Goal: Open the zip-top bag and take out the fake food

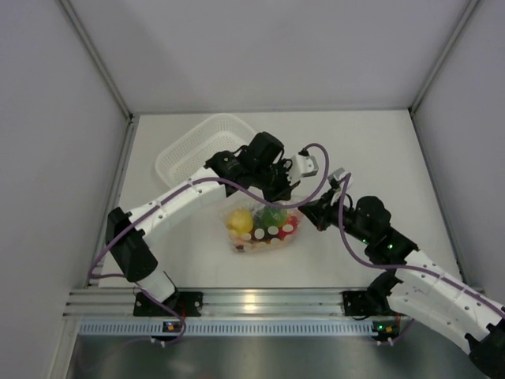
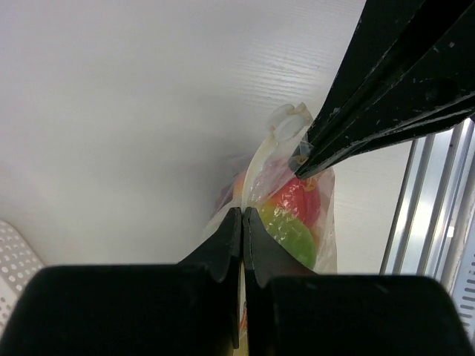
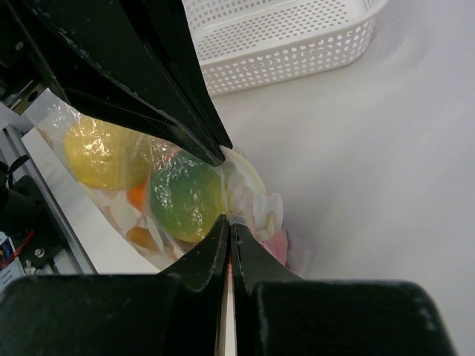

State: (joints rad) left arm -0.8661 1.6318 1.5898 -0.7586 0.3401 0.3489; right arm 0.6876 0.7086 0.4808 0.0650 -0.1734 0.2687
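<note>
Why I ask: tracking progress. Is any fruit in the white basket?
No, the basket shows only bare white mesh; the fruit sits inside the bag.

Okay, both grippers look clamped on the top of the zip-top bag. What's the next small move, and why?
Probably ease the two grippers apart to peel the mouth open. The left gripper and right gripper are both shut on the upper edge of the zip-top bag, close together from opposite sides. The fake food is inside, so the seal looks unopened.
</note>
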